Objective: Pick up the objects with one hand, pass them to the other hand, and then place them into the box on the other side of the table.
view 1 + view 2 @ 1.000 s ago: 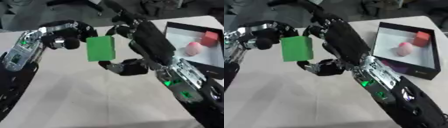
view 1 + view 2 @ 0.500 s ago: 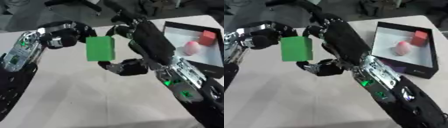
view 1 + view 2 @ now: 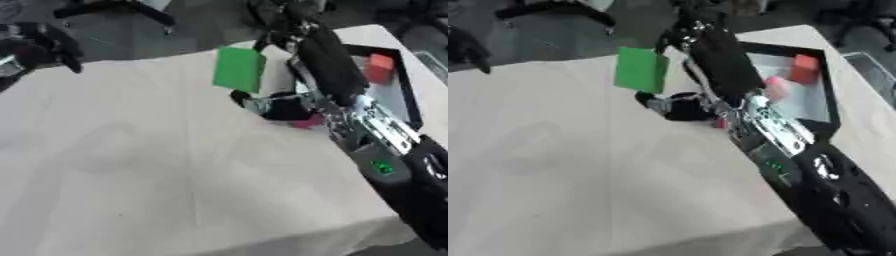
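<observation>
The green block [image 3: 238,69] is a flat-faced, sharp-edged slab of plain matt green, looking rigid and light, like foam or painted wood. It hangs in the air above the table, upright and a little tilted, pinched between the thumb below and the fingers [image 3: 282,39] above of the right hand [image 3: 289,95], which curl round its far edge. The box [image 3: 826,100] lies just beyond those fingers, on the side away from the block: a shallow black-walled tray with a pale floor, holding a red cube [image 3: 379,67] and a pink rounded thing [image 3: 775,88] partly hidden behind the forearm.

The left hand [image 3: 39,46] is well apart from the block, at the far upper left, dark and curled on nothing I can see.

In my judgement the handover is done and the carry to the box remains. The risks: the block's smooth faces give little to bite on, and it is gripped near one edge, so a quick swing could let it pivot or slip out over the cream, cloth-like table [image 3: 131,165]. The box wall stands proud, so a low approach could catch the block's lower corner; a drop onto the cube or the pink thing could leave it propped askew
</observation>
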Controlling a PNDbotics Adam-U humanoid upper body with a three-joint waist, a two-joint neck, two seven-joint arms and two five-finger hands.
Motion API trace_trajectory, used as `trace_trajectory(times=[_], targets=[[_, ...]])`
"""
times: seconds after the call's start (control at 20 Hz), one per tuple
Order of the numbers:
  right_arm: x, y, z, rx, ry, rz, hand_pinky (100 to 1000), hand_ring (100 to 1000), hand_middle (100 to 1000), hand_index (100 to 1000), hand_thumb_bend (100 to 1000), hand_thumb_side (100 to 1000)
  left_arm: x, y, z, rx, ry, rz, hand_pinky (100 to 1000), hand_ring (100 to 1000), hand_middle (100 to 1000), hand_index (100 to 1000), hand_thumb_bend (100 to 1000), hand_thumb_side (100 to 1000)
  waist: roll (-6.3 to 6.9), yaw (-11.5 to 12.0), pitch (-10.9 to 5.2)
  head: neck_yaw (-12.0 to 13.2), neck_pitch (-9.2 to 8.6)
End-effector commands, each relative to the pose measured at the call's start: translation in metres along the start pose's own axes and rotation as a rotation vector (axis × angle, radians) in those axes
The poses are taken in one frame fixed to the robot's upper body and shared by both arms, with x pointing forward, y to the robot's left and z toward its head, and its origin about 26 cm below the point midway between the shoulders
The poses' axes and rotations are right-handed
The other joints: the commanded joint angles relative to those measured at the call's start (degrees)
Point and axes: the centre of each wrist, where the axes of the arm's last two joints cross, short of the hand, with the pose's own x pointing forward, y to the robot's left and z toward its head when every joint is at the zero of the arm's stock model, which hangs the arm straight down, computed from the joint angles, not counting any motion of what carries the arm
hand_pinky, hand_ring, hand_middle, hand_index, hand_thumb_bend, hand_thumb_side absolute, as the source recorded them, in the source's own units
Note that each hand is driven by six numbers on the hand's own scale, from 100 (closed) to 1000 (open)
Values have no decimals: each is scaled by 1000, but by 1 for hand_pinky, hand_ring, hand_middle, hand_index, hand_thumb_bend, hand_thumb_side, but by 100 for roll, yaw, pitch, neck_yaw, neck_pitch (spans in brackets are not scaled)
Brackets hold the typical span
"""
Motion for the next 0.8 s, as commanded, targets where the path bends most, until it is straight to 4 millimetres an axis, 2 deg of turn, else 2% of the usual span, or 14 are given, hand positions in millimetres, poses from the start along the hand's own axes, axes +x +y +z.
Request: trace_trajectory(times=[0.05, 0.1, 0.15, 0.2, 0.25, 0.3, 0.35, 0.45, 0.55, 0.7, 0.75, 0.8], targets=[[-67, 5, 8, -54, 311, 103, 592, 664, 1000, 265, 647, 280, 21, 32, 41, 220, -19, -110, 671, 593, 606, 715, 484, 588, 0, 39, -54, -198, -93], [-88, 12, 15, -61, 421, 123, 582, 656, 1000, 271, 647, 281, 22, 32, 54, 264, -19, -122, 670, 592, 605, 715, 479, 587, 5, 64, -50, -258, -99], [-108, 18, 23, -65, 524, 136, 574, 655, 1000, 315, 642, 294, 21, 30, 67, 302, -17, -127, 670, 591, 603, 714, 474, 586, 10, 98, -49, -321, -97], [-125, 25, 31, -52, 613, 144, 596, 687, 1000, 413, 687, 272, 20, 27, 77, 332, -4, -130, 670, 591, 602, 714, 473, 586, 15, 135, -50, -378, -90], [-139, 31, 39, -17, 675, 154, 647, 737, 1000, 573, 821, 277, 19, 22, 86, 357, -1, -130, 670, 591, 602, 714, 467, 589, 16, 177, -51, -436, -86], [-152, 35, 46, 48, 716, 176, 681, 760, 1000, 652, 867, 261, 16, 17, 94, 381, 5, -126, 670, 591, 602, 714, 467, 588, 14, 224, -54, -501, -79], [-161, 35, 50, 110, 735, 206, 735, 796, 1000, 788, 955, 336, 14, 12, 101, 404, 12, -121, 670, 591, 601, 713, 465, 590, 9, 258, -57, -551, -74], [-173, 26, 48, 180, 744, 280, 761, 813, 1000, 880, 1000, 396, 12, 5, 112, 445, 21, -107, 673, 593, 603, 715, 461, 597, -6, 304, -64, -601, -79], [-172, 9, 38, 176, 712, 360, 782, 823, 1000, 922, 1000, 422, 12, 1, 122, 476, 34, -102, 673, 592, 602, 715, 459, 599, -33, 336, -74, -607, -87], [-150, -21, 20, 85, 605, 466, 779, 820, 1000, 928, 1000, 404, 9, -2, 132, 522, 55, -82, 672, 591, 598, 710, 456, 599, -64, 342, -81, -518, -83], [-140, -30, 16, 41, 569, 484, 759, 802, 1000, 911, 949, 404, 9, -3, 134, 534, 56, -76, 672, 589, 596, 708, 456, 594, -68, 334, -82, -463, -83], [-124, -40, 11, -30, 515, 489, 734, 784, 1000, 892, 825, 418, 8, -5, 135, 550, 56, -66, 670, 586, 592, 704, 451, 593, -68, 323, -81, -298, -92]])
